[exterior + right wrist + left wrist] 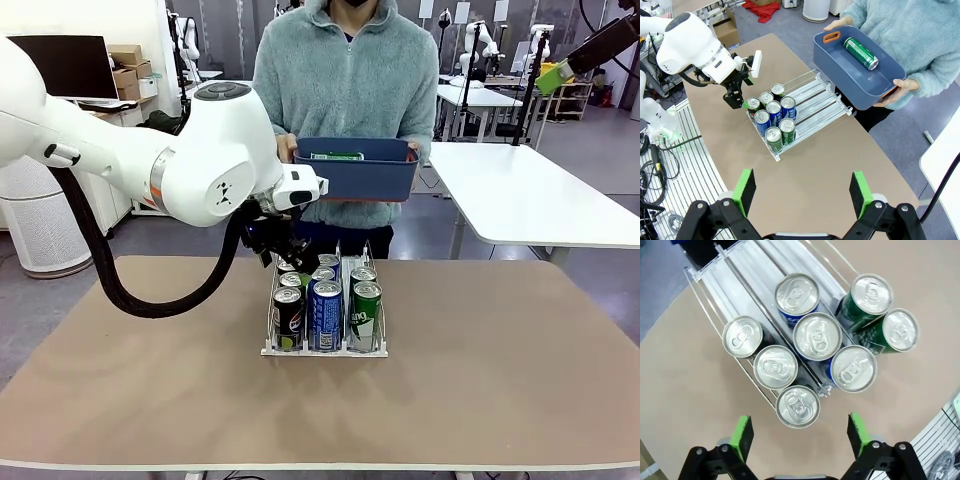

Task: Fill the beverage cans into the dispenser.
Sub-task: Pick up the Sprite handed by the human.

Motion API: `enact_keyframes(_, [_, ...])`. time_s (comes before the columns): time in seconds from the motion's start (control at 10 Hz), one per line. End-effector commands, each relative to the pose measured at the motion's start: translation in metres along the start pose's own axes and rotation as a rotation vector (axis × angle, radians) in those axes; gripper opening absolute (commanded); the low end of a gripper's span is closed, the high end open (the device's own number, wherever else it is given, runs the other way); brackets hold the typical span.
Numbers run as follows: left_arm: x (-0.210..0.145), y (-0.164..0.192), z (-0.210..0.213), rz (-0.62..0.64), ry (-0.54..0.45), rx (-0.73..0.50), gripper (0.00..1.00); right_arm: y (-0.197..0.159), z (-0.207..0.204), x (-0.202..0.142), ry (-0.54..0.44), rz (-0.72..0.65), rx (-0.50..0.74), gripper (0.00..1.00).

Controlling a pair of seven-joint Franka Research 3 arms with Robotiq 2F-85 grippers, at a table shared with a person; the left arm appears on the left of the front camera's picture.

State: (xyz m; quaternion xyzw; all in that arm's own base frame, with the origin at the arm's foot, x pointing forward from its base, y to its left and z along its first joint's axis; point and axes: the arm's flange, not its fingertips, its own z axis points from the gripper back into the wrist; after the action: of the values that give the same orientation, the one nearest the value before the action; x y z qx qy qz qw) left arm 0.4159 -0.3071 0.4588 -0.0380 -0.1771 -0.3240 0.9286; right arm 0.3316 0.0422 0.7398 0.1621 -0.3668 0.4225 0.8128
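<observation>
Green can [860, 53] lies in bin [837, 67] the person holds. Eight cans [817, 336] stand in dispenser [325, 352] on table, green lane looks one short. Left gripper [800, 432] hovers over them, fingers apart; right gripper [801, 185] high, fingers apart. Filling nearly done; next move likely calls for reaching to the bin for that can.

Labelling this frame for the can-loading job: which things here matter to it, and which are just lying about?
Job: eight racked cans; dispenser; green can lying in the blue bin that the person holds.
Lying about: monitor; cardboard boxes; white side table.
</observation>
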Motion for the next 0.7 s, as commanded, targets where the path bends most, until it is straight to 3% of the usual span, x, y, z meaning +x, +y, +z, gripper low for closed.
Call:
enact_keyframes(0.0, [-0.002,0.004,0.047,-0.092,-0.002,-0.139,1.00,0.001,-0.001,0.000,0.002,0.001,0.002,1.00])
enact_keyframes(0.3, [0.001,0.036,0.136,-0.225,0.010,-0.192,1.00,0.001,-0.001,0.000,0.002,0.001,0.002,1.00])
enact_keyframes(0.6, [0.017,0.045,0.236,-0.268,-0.062,-0.083,1.00,0.001,-0.001,0.000,0.002,0.001,0.002,1.00])
